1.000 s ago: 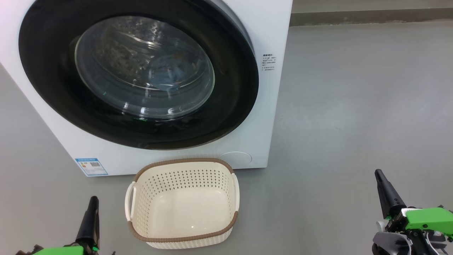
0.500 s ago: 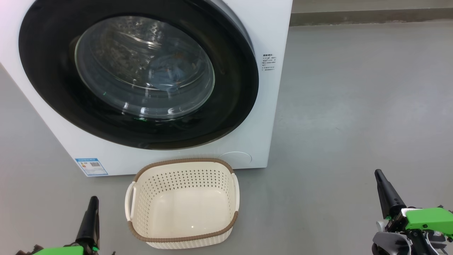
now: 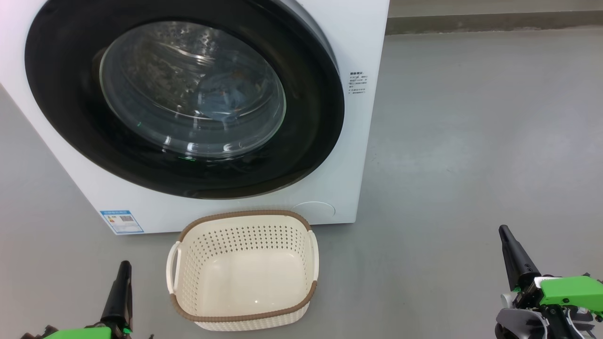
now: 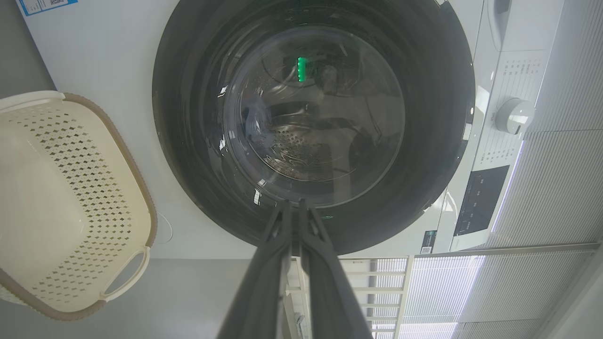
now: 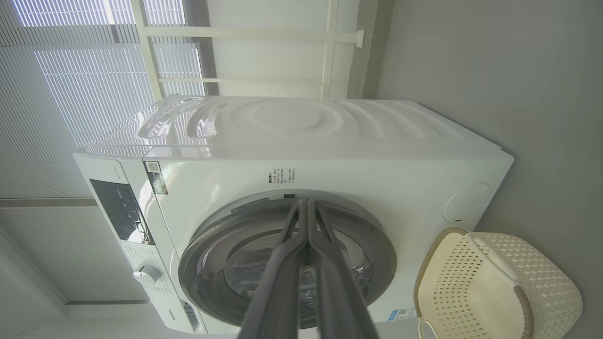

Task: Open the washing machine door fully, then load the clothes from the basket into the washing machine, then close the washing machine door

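One washing machine (image 3: 362,42), one door (image 3: 61,122), one basket (image 3: 245,215), two claws (image 3: 125,266) (image 3: 503,230)

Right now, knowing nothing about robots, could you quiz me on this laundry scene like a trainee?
1. True or false: the basket is empty.
2. Where are the clothes? A) inside the washing machine, behind its closed door; B) on the floor; C) in an end effector.
3. Fill in: the left end effector and right end effector are both ____.
Key: 1 true; 2 A; 3 shut.

head view steeply down on washing machine (image 3: 362,42) and basket (image 3: 245,235); both wrist views low, sideways, same pair
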Motion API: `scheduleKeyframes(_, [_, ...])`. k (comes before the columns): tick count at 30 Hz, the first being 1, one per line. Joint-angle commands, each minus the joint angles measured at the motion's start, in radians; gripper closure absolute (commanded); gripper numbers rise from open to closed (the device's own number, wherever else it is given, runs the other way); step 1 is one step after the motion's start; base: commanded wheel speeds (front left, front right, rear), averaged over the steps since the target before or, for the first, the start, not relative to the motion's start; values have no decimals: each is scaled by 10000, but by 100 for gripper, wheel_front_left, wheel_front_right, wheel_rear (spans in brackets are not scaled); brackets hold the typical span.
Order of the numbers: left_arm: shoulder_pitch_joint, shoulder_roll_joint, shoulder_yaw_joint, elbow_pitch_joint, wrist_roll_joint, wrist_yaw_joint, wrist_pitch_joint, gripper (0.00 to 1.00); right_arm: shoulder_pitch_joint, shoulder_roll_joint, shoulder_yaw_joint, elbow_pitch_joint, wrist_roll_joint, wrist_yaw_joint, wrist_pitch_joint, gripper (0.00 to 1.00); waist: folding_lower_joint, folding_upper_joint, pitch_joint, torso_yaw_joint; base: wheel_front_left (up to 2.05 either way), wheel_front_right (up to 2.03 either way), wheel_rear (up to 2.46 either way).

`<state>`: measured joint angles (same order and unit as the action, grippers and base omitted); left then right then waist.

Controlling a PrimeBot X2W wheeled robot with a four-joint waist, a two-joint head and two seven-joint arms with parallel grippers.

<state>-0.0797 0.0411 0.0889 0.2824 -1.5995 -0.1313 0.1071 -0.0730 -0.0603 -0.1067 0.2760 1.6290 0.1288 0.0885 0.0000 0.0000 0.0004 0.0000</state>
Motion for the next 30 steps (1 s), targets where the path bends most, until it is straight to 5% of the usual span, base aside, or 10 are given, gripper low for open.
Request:
scheduleKeyframes(1, [-358,91,266,-308,-78,6,72,100,-402,-55,131,-263,-33,19,84,100,0,0,0,0,0,0,0])
scheduleKeyframes(30, [-357,91,265,-310,-78,6,71,100,-405,-31,97,-261,-62,19,111,100,0,0,0,0,0,0,0])
